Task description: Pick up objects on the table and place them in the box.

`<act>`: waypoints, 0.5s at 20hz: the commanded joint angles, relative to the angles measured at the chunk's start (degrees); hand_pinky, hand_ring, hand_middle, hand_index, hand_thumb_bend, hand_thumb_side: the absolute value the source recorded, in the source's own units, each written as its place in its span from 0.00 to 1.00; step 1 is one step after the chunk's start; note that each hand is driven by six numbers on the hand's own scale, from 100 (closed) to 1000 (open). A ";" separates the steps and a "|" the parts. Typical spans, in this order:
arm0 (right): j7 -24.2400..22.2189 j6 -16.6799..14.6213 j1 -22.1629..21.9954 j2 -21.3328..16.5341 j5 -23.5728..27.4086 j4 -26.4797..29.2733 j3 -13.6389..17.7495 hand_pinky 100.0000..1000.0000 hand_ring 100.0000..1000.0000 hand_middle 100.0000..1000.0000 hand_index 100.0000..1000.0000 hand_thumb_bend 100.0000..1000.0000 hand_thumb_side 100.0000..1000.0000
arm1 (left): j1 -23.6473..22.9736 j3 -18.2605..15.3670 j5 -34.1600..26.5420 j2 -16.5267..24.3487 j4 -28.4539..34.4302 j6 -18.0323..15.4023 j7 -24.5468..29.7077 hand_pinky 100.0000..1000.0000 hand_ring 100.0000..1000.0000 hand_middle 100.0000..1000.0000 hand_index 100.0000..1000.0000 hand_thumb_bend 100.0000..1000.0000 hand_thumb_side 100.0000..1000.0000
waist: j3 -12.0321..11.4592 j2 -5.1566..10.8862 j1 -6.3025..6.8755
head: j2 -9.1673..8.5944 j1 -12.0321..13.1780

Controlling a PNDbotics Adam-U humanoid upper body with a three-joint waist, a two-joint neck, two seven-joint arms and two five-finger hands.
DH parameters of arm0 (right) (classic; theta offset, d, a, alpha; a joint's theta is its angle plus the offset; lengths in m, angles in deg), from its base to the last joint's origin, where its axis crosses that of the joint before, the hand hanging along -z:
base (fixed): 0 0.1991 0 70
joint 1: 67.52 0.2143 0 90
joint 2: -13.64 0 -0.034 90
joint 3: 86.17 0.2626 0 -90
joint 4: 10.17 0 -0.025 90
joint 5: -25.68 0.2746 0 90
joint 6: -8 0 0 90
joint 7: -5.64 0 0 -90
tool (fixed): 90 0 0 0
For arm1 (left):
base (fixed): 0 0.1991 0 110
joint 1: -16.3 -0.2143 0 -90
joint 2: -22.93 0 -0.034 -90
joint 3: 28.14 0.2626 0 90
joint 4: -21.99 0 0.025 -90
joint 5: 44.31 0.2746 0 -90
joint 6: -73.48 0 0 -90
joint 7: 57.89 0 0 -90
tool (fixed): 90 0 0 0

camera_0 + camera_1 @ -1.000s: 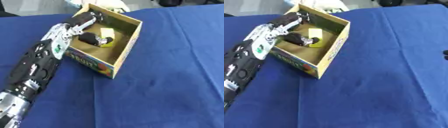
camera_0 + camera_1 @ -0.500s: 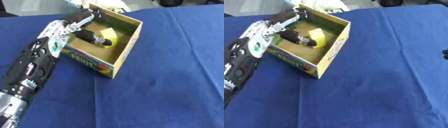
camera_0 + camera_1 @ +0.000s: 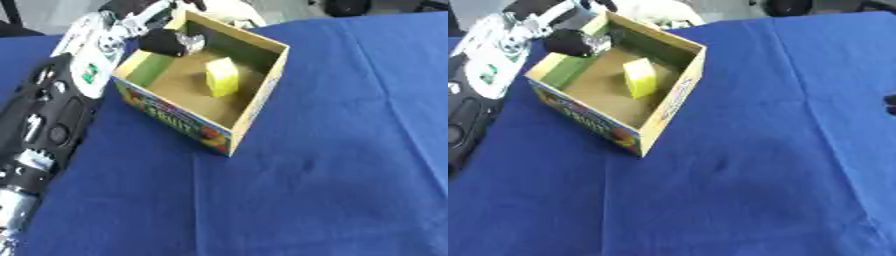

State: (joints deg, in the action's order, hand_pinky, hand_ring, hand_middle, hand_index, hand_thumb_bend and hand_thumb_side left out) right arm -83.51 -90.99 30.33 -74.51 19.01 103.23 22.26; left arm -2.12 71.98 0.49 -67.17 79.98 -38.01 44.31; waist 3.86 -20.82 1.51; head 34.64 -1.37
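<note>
I find the box [image 3: 259, 102] at the 11 o'clock part of the blue table [image 3: 332, 165], open side up, with a yellow block [image 3: 222, 76] standing on its floor near the middle. My left hand [image 3: 140, 14] sits at the box's 10 o'clock corner, over the rim. Its fingers appear empty; the dark rounded piece [image 3: 163, 43] with a pale grey part toward the box interior is one of them. It hangs over the far-left wall, not resting on the floor.

Judgement on the step in hand: the empty hand is being lifted clear.

The left forearm [image 3: 52, 110] runs from 7 o'clock up to the box, wrist bent inward over the corner. A dark speck at 3 o'clock in the right eye view may be the right hand; I cannot confirm this.
</note>
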 commanded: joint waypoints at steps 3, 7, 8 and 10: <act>1.02 -0.11 -0.56 -2.46 -0.82 1.19 1.04 0.66 0.66 0.53 0.80 0.00 1.00 | -2.30 0.41 -4.64 7.39 8.11 -3.74 -2.26 0.74 0.81 0.83 0.82 0.00 0.67 | -1.30 2.35 -0.35 | 1.10 -0.86; 1.49 -0.23 -0.82 -2.74 -1.04 1.19 1.21 0.66 0.66 0.53 0.80 0.00 1.00 | -7.11 -0.58 -8.04 12.51 13.64 -6.37 -5.59 0.74 0.81 0.82 0.82 0.00 0.66 | -2.45 2.79 -0.86 | 1.00 -1.01; 1.59 -0.24 -0.88 -2.78 -1.09 1.19 1.26 0.66 0.66 0.53 0.80 0.00 1.00 | -8.49 -1.18 -8.90 13.72 15.04 -6.79 -6.45 0.74 0.81 0.82 0.82 0.00 0.67 | -2.73 2.84 -1.05 | 0.87 -1.10; 1.81 -0.30 -1.04 -2.90 -1.18 1.19 1.36 0.66 0.66 0.53 0.80 0.00 1.00 | -11.35 -2.49 -10.68 15.76 17.92 -6.64 -8.22 0.74 0.81 0.82 0.81 0.00 0.67 | -3.28 2.95 -1.40 | 0.65 -1.20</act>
State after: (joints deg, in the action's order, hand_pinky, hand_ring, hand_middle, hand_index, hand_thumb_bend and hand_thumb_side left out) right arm -82.03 -91.25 29.16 -75.67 18.17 103.23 22.93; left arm -14.32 70.79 -8.99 -54.33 95.44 -44.39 37.24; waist 0.47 -19.36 0.09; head 35.29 -2.37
